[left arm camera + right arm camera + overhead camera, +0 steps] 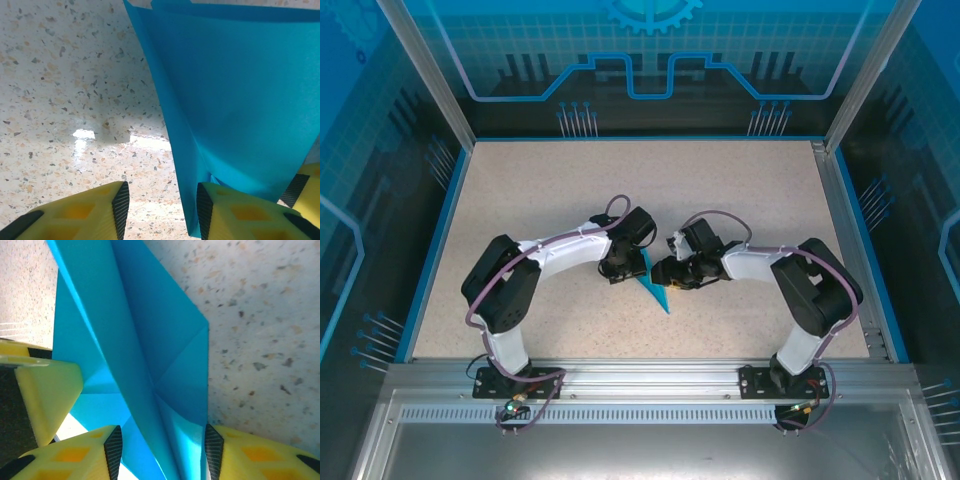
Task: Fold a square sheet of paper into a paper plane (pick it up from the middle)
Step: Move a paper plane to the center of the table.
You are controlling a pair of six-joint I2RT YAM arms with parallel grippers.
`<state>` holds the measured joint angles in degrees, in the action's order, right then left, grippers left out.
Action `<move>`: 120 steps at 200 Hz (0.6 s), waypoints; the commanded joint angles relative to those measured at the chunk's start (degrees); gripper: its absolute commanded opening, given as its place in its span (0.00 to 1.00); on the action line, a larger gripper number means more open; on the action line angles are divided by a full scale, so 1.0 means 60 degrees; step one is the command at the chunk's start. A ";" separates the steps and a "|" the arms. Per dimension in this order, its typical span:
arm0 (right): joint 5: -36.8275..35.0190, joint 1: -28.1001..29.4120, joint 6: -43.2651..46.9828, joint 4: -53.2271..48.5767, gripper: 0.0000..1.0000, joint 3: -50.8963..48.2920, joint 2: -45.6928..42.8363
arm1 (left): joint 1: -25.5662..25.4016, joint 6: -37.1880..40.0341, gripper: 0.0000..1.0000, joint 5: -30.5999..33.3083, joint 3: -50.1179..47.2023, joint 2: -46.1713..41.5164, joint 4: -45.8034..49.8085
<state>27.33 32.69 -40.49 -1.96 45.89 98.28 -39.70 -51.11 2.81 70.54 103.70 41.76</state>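
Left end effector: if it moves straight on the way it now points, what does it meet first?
Probably the blue paper, whose slanted edge crosses the line ahead of the left end effector. Depth is unclear, so it might slip past that edge onto the table.

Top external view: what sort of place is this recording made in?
Probably an enclosed robot work cell or demo booth: speckled tabletop, aluminium frame posts, blue circuit-patterned wall panels.

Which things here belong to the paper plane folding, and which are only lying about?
For the job: the partly folded teal-blue paper; the left arm; the right arm.

Only around: the speckled table; the aluminium rail at the near edge; the blue printed walls.
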 commanded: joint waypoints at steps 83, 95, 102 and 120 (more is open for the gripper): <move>-0.0305 0.0632 0.0912 -0.0646 0.45 0.0444 -0.0182 | 0.0039 -0.0257 0.44 0.0140 -0.0328 -0.0336 -0.0093; -0.0454 0.0717 0.0994 -0.0788 0.45 0.0518 -0.0157 | 0.0032 -0.0258 0.44 0.0147 -0.0331 -0.0352 -0.0104; -0.0568 0.0781 0.1069 -0.0886 0.45 0.0578 -0.0134 | 0.0032 -0.0256 0.44 0.0149 -0.0331 -0.0376 -0.0103; -0.0893 0.0904 0.1203 -0.1174 0.44 0.0699 -0.0001 | 0.0036 -0.0307 0.43 0.0168 -0.0399 -0.0424 -0.0120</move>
<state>24.36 36.25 -35.83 -5.54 47.90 98.28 -39.62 -51.57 2.87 69.17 103.37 41.32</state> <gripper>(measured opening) 0.450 0.436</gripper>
